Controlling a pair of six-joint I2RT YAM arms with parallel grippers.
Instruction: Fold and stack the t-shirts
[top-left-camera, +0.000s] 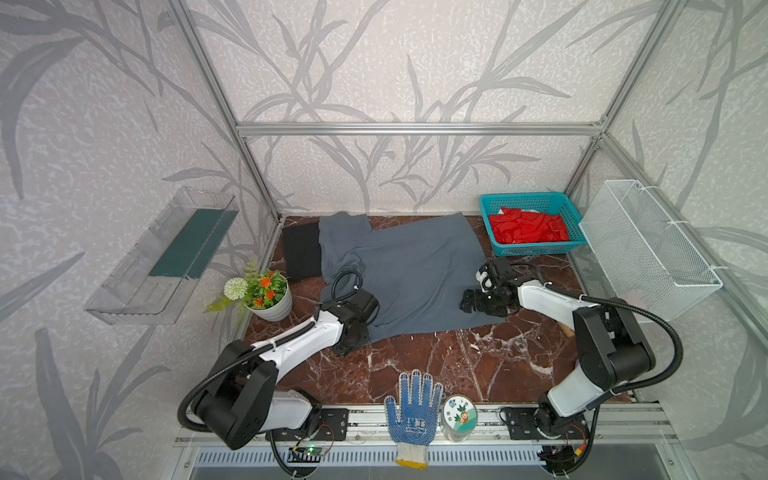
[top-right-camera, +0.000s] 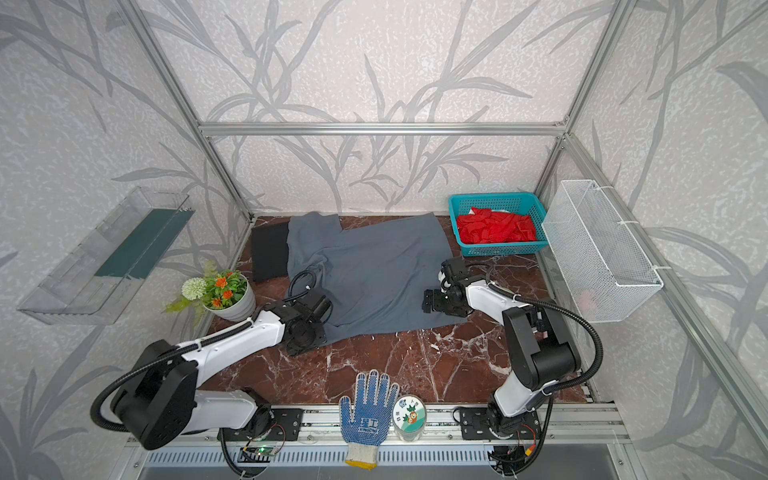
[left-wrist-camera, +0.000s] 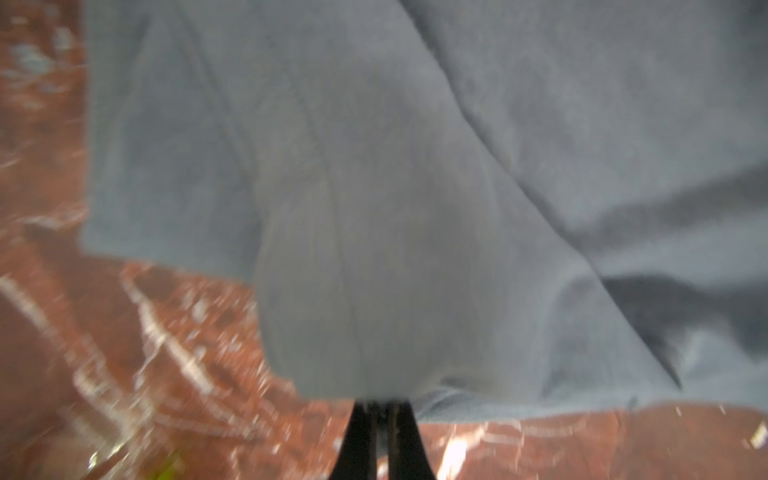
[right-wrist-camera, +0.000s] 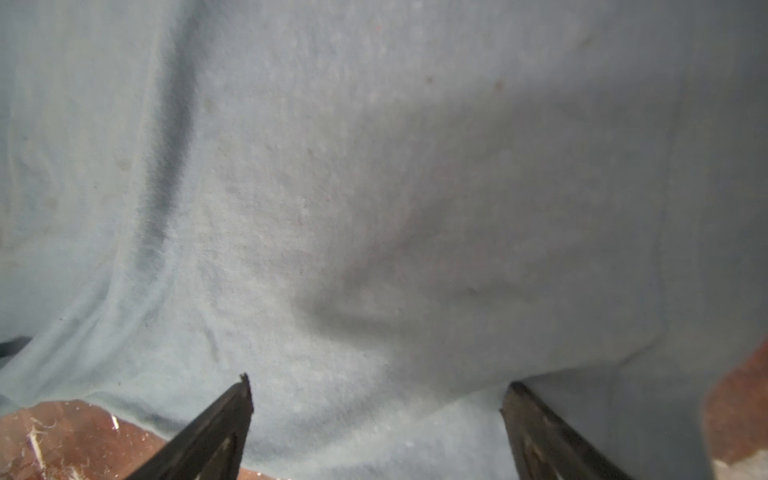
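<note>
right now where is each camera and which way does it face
Top view: high at the front, facing down and back; grey t-shirt on table; left arm, right arm show.
Top view: beside it, same grey t-shirt and arms.
Left wrist: on left arm, faces left gripper, shut on grey t-shirt.
Right wrist: on right arm, faces right gripper, open at that shirt.
Shared: all show shirt and table.

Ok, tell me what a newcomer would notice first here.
The slate grey t-shirt sprawls across the back of the red marble table. The left gripper is shut on its near edge, and the right gripper stands open at its near right corner. Next comes the teal basket of red cloth in the back right corner.
</note>
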